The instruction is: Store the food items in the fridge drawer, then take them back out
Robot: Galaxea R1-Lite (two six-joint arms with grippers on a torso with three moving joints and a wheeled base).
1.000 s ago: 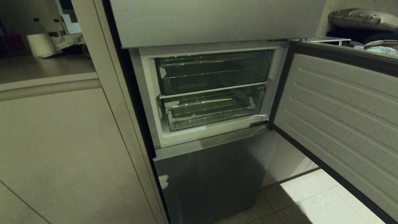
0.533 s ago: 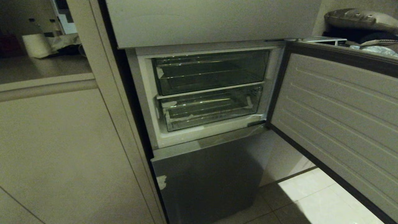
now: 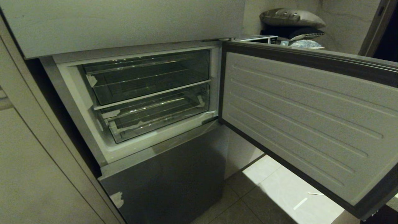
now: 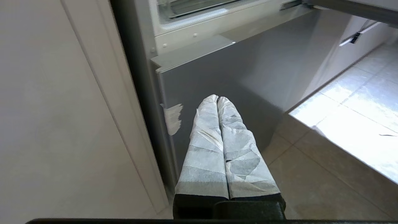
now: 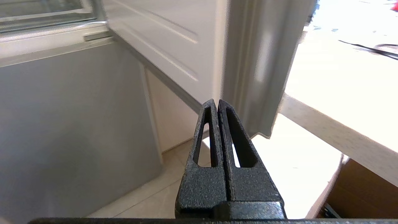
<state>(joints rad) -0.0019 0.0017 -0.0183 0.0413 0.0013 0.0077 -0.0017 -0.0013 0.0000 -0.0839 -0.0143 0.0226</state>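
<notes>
The fridge's middle compartment stands open. Its lower clear tray, the fridge drawer [image 3: 155,116], is pushed in, with whitish tape scraps on its front corners, and looks empty. A taped clear bin [image 3: 146,77] sits above it, also pushed in. No food items are in view. Neither arm shows in the head view. My left gripper [image 4: 217,98], its fingers wrapped in pale tape, is shut on nothing, low in front of the grey lower door panel [image 4: 236,77]. My right gripper [image 5: 215,102] is shut on nothing, low beneath the open door's edge [image 5: 258,62].
The open fridge door [image 3: 304,118] swings out to the right at chest height, over tiled floor [image 3: 279,199]. A pale cabinet side [image 3: 31,174] flanks the fridge on the left. A cushion-like bundle [image 3: 292,18] lies behind the door. A light counter edge [image 5: 342,130] stands at the right.
The whole head view has swung to the right, so the fridge now sits further left in the picture and more of the open door shows. The drawers and door look unmoved.
</notes>
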